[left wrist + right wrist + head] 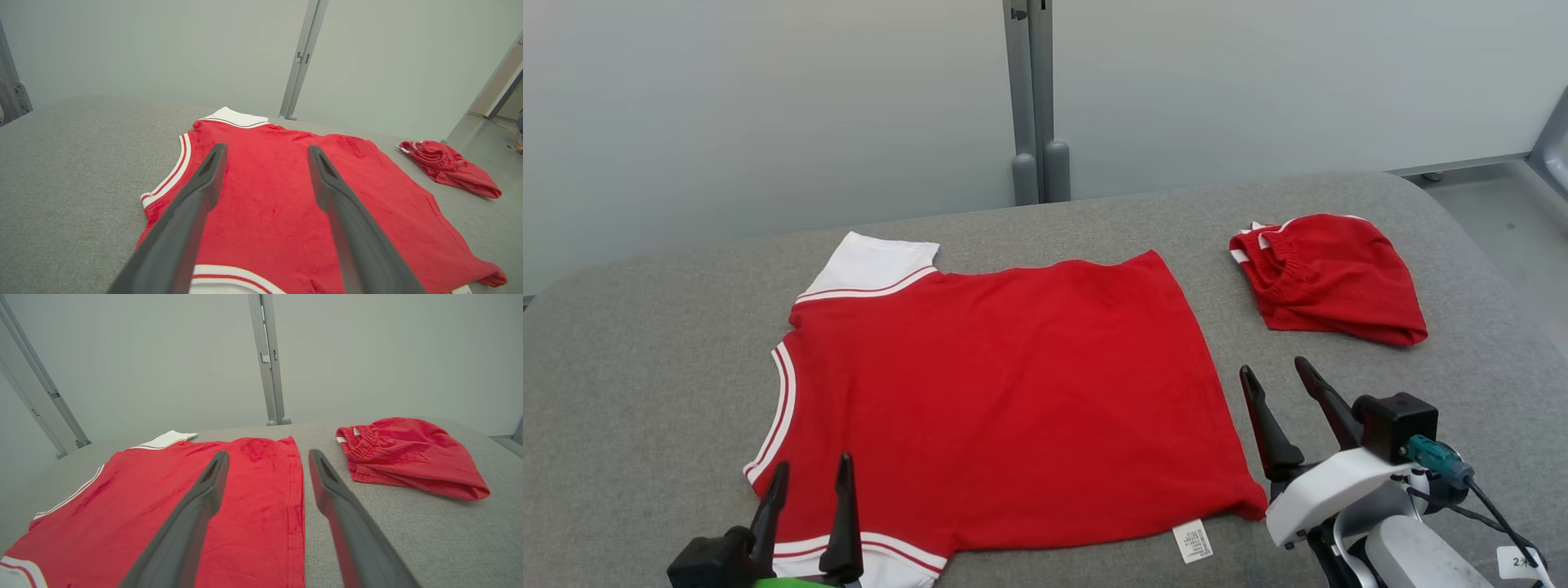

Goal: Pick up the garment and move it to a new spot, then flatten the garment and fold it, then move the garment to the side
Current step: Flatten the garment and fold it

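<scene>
The garment is a red T-shirt with white sleeves and white trim, spread flat on the grey table, collar side to the left and hem to the right. A white label sticks out at its near right corner. My left gripper hovers open over the near sleeve and collar edge, nothing between its fingers. The left wrist view looks along the shirt between those fingers. My right gripper stands open just off the shirt's hem on the right, holding nothing. The right wrist view has the hem between its fingers.
A folded red pair of shorts with an elastic waistband lies at the far right of the table, also seen as shorts ahead of the right gripper. A grey post and pale wall stand behind the table. Floor shows beyond the table's right edge.
</scene>
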### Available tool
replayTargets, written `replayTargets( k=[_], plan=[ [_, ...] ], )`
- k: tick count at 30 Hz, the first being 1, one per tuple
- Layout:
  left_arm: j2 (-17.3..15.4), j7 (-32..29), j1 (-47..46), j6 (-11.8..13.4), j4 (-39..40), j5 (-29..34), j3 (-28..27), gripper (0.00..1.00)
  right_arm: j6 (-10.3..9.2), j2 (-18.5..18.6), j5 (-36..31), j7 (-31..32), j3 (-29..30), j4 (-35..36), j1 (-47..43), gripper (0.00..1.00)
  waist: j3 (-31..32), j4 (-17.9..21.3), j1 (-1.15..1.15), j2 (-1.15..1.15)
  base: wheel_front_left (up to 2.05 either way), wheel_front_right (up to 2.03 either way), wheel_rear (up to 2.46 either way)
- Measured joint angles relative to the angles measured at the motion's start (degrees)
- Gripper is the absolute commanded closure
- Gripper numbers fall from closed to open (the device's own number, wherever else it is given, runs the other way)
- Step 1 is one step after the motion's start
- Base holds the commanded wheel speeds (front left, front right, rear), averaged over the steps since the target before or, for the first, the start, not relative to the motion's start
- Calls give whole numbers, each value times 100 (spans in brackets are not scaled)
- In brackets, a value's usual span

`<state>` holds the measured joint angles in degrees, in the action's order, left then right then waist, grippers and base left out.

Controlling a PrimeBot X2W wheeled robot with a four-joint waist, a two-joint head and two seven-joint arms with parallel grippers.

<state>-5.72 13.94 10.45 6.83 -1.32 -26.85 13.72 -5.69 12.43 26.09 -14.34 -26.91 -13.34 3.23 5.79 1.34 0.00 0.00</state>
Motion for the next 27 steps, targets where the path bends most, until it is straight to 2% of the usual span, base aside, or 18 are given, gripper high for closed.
replayTargets(
  k=[27],
  plan=[
    [100,7,3,1,-148,90,-32,0,-48,-27,-211,0,181,5,-124,0,-58,-154,0,0,0,0,0]
  ],
)
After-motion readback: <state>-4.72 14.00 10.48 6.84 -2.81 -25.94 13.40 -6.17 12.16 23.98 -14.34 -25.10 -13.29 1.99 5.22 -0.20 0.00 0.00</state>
